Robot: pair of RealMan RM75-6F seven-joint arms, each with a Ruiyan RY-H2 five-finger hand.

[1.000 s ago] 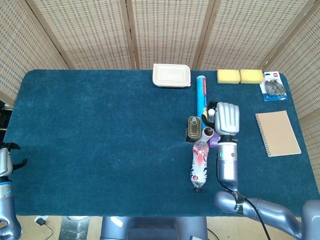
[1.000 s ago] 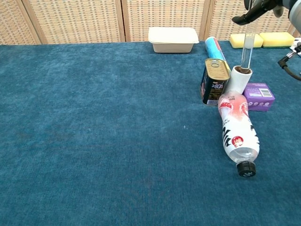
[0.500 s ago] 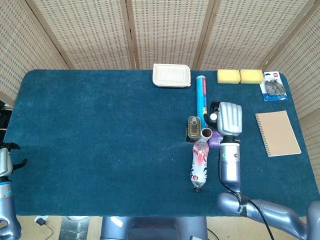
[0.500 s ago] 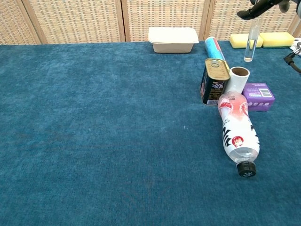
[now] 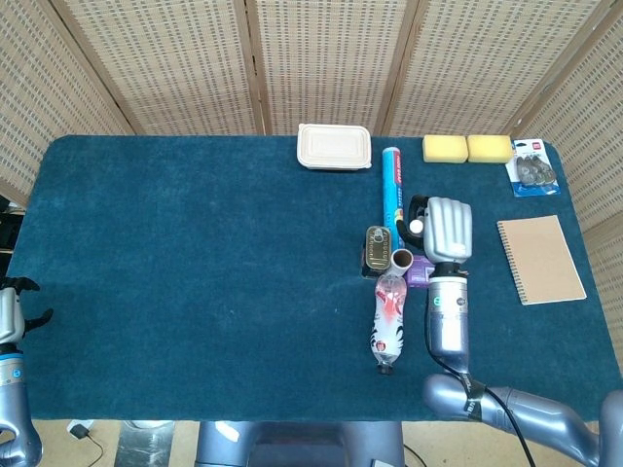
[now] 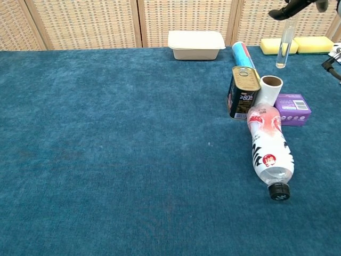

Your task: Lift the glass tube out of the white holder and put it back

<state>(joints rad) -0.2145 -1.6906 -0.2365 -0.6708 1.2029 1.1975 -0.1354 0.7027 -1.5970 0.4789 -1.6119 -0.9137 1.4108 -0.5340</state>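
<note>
Head view. My right hand (image 5: 447,230) sits right of frame centre, back of the hand toward the camera, fingers curled downward. A small white round spot shows at its left edge, which I take for the top of the glass tube (image 5: 416,226); the rest of the tube is hidden here. The white holder (image 5: 402,260) stands lower left of the hand, open mouth up, between the tin can (image 5: 377,250) and the purple box (image 5: 418,271). The plastic bottle (image 5: 388,322) lies below it, cap toward the bottom edge. My left hand (image 5: 12,309) is at the lower left edge, partly over the blue table cover (image 5: 195,253), fingers apart, holding nothing.

Chest view. Only dark fingertips (image 6: 284,10) of my right hand enter at the top right corner; they pinch the upper end of the glass tube (image 6: 282,47). The tube hangs upright, its rounded lower end clear above and slightly right of the white holder (image 6: 269,90), not touching it. Tin can (image 6: 244,93) stands just left of the holder, purple box (image 6: 293,109) just right.
</note>
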